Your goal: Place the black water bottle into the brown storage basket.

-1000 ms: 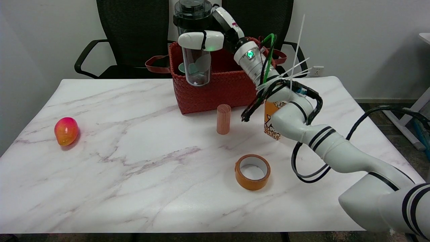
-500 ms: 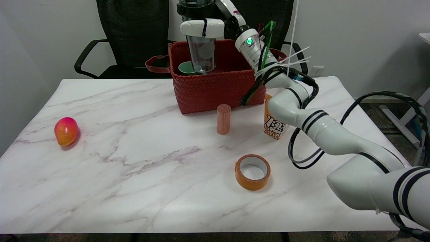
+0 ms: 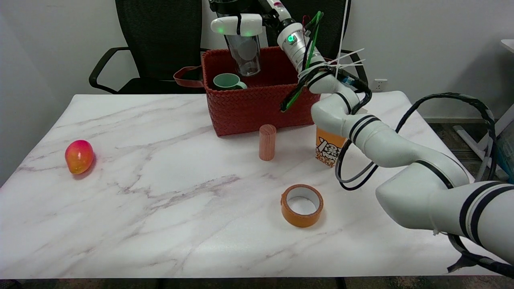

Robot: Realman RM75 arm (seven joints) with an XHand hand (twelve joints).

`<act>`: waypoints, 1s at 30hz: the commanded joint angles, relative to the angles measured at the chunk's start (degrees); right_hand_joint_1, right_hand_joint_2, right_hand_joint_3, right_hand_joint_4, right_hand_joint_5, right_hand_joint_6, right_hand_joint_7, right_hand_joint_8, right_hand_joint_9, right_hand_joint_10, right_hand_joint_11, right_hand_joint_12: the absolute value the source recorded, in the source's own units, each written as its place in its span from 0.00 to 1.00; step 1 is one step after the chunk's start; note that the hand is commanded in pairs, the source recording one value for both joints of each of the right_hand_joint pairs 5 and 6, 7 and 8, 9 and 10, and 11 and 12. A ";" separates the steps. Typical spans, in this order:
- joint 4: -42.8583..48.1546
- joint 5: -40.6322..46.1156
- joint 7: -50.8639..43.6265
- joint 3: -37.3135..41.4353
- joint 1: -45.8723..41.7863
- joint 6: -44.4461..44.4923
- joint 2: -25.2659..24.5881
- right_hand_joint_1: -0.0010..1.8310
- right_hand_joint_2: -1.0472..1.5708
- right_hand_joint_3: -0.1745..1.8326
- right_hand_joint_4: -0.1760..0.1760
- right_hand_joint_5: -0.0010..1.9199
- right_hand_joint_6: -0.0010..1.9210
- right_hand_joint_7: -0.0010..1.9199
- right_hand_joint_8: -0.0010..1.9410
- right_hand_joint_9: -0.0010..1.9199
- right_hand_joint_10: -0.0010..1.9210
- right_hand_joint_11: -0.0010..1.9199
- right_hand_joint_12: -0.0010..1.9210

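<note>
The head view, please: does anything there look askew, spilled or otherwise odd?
Nothing looks spilled or damaged. The clear black-lidded water bottle hangs slightly tilted in the right hand above the brown woven basket, beside a green mug inside it.

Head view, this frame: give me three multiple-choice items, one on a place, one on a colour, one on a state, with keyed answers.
1. Where is the green mug?
A. inside the brown storage basket
B. beside the tape roll
C. next to the mango

2. What colour is the tape roll?
A. blue
B. orange
C. white

3. What is the right robot hand doing?
A. resting flat on the table
B. hanging open with nothing in it
C. holding the black water bottle over the basket

Answers: 1 A, the mug sits within the basket's woven walls. 2 B, the ring on the marble is orange. 3 C, its fingers wrap the bottle's upper part above the basket opening.
</note>
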 commanded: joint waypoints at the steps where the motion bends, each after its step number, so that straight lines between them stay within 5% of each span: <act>1: -7.98 14.20 -24.27 -3.44 4.61 2.13 -3.47 0.50 0.63 0.00 0.50 0.58 0.58 0.76 0.75 0.68 0.68 0.37 0.37; 9: -9.35 22.20 -36.77 -5.47 3.73 5.12 -4.91 0.48 0.65 0.00 0.50 0.59 0.59 0.76 0.75 0.68 0.68 0.33 0.33; 30: -9.50 21.53 -49.54 -11.34 5.71 -0.78 -7.07 0.45 0.69 0.00 0.50 0.60 0.60 0.75 0.74 0.66 0.66 0.29 0.29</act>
